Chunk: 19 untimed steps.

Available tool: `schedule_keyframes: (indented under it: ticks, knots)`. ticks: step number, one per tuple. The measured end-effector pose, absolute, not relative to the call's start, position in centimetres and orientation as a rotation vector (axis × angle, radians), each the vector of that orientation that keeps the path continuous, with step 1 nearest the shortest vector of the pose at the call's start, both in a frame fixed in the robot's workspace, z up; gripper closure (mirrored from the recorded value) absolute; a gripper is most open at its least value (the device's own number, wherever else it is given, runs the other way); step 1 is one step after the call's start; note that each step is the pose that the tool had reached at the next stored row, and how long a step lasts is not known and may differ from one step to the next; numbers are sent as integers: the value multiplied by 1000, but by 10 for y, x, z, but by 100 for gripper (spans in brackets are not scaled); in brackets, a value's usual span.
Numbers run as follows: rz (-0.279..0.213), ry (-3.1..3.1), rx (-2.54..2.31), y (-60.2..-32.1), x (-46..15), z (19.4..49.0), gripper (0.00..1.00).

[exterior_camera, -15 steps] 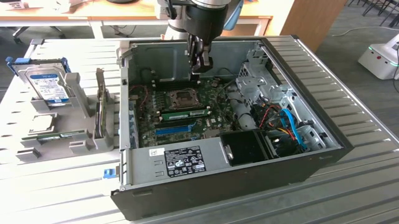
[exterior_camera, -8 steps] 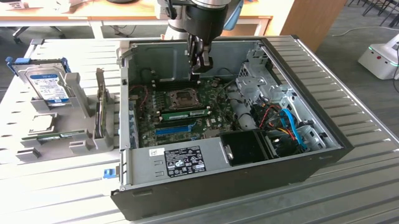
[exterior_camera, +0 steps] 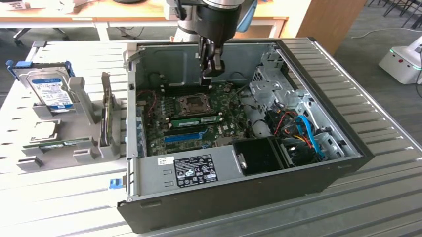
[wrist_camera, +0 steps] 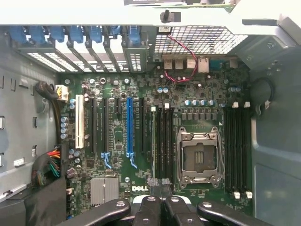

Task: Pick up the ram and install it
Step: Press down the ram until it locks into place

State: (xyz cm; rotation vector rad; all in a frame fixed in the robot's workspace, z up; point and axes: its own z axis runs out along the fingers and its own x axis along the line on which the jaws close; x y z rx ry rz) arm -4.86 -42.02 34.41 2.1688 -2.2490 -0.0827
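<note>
The hand (exterior_camera: 211,69) hangs above the open computer case (exterior_camera: 343,148), fingers together, gripping nothing. The ram (exterior_camera: 196,120) lies on the motherboard (wrist_camera: 188,94) at 6 o'clock from the processor socket (exterior_camera: 195,103), apparently already in its slot. Installation looks near complete; seating appears to need a firm, square press from above.

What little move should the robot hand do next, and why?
Probably ease straight down and press the ram gently. It already stands in a slot beside the processor socket, and the shut gripper hangs empty above the board. Whether the ram is fully seated, I cannot tell.
</note>
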Motion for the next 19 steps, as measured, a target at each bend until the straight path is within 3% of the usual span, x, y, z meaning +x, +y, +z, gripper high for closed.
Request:
schedule_keyframes:
  ticks: [19]
  knots:
    - [-85,-2525,1852,-420,-50,341,89]
